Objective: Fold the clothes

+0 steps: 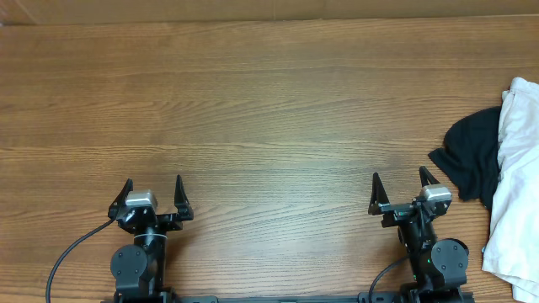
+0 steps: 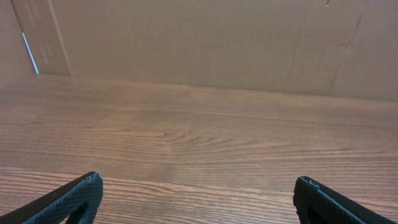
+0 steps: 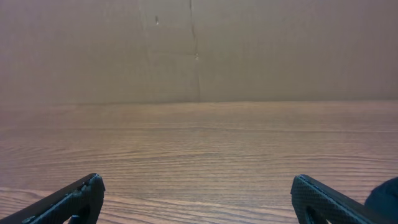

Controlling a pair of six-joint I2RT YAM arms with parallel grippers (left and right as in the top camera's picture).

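A pale, almost white garment (image 1: 518,202) lies bunched at the table's right edge, partly cut off by the frame. No waistband, buttons or pockets show on it, so I cannot tell whether it is the beige shorts. My left gripper (image 1: 153,180) is open and empty at the near left; its view (image 2: 198,180) shows only bare wood between the fingers. My right gripper (image 1: 399,174) is open and empty at the near right, a short way left of the garments, and bare wood lies between its fingers (image 3: 198,179).
A black garment (image 1: 472,160) lies crumpled against the pale one's left side, just right of my right gripper; a dark corner of it shows in the right wrist view (image 3: 387,196). A cardboard wall (image 2: 205,43) stands along the table's far edge.
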